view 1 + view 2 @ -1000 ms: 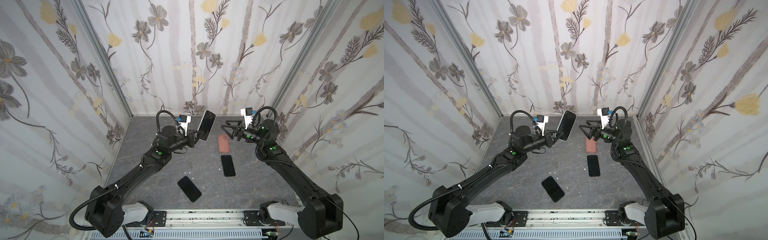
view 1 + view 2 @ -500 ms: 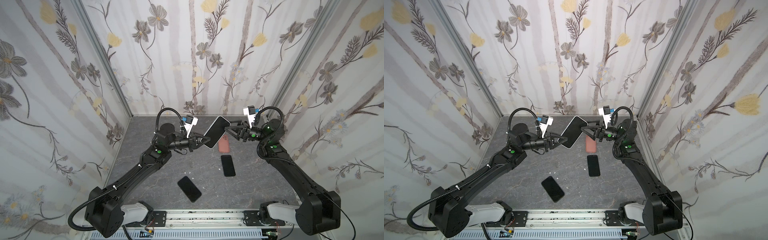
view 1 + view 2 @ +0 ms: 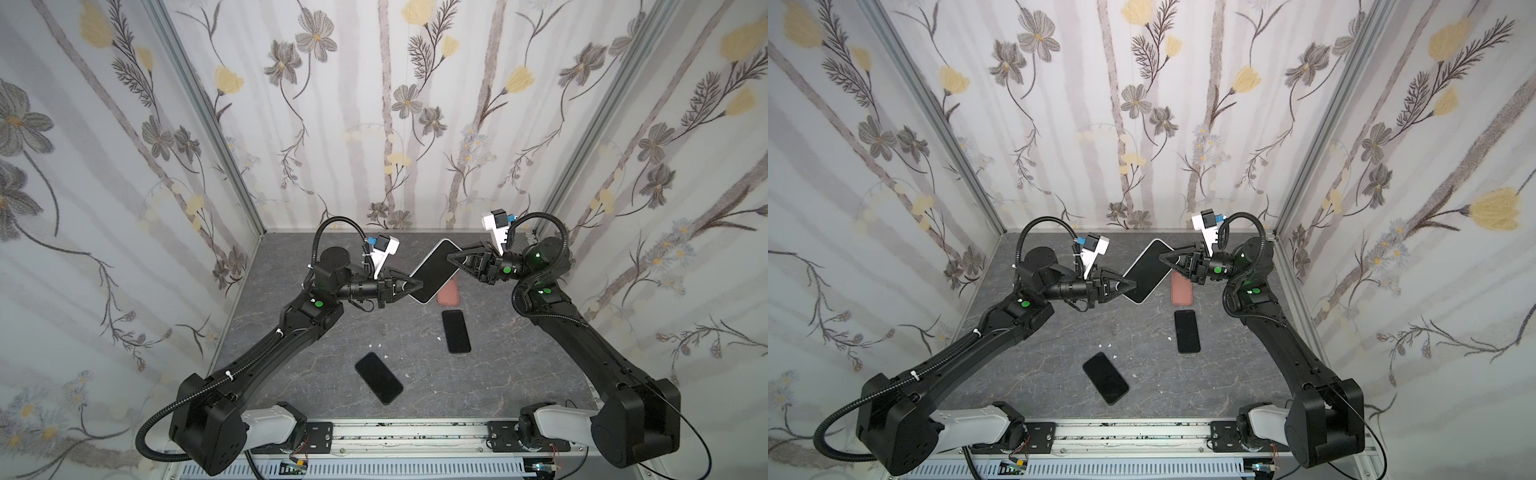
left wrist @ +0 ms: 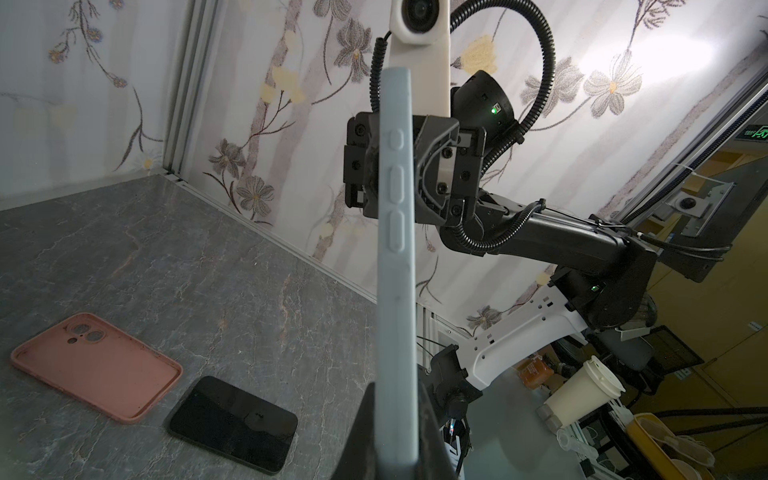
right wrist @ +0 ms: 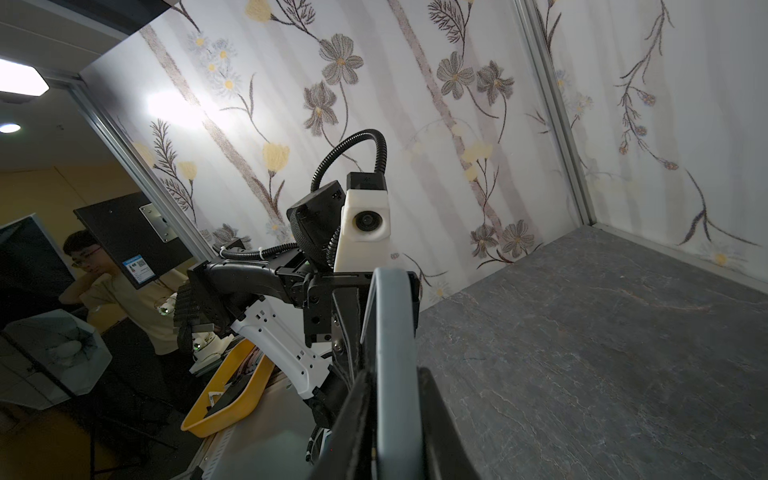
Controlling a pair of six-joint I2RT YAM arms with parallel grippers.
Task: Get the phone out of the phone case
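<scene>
Starting nearest the rail, I see a black phone point(image 3: 378, 383) lying flat on the worktop point(image 3: 498, 386); a second black phone point(image 3: 456, 331) lies further in, well apart from it; just behind that rests an empty pink case point(image 3: 448, 289), hollow side up in the left wrist view; none of these concerns me. Beyond them, lifted clear of the worktop, the phone point(image 3: 435, 270) sits tilted in its pale phone case point(image 4: 397, 249), dark screen facing both top views; the left tool point(image 3: 417, 284) is clamped almost fully closed on the lower end; the right tool point(image 3: 451, 258) is pinched on the upper end, one finger on each side of the pale rim in the right wrist view. I judge the step in hand to be working the case off between the two arms; to do it well I want one tool bearing on the case rim alone, since squeezing screen and back together would lock the phone in; I would free one corner first, slowly, with the opposite grip firm; a slip could drop the phone onto the worktop.
</scene>
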